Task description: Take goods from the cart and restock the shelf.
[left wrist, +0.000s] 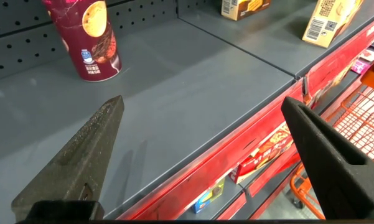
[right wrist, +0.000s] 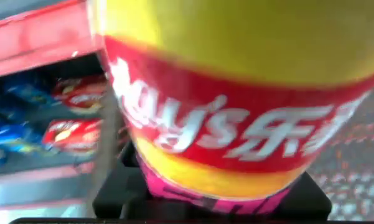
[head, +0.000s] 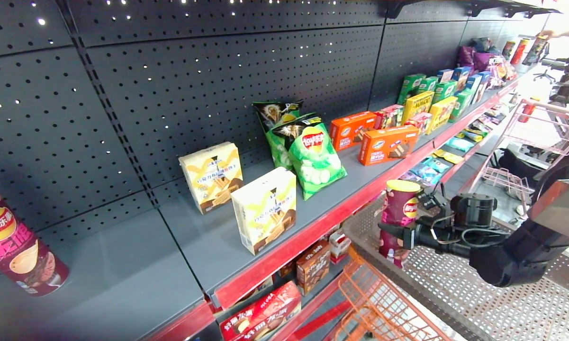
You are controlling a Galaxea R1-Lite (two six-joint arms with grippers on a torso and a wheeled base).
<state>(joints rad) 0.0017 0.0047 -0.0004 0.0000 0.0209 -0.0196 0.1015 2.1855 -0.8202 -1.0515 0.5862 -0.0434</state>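
One chip canister [head: 400, 208], clamped in the right tool [head: 392, 235], risks clipping the red shelf lip [head: 322, 221] at ten o'clock.

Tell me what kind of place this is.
Probably a shop aisle, or a mock one: a pegboard-backed shelf with snack boxes and crisp bags, an orange wire cart beside it, and the right tool holding a crisp can.
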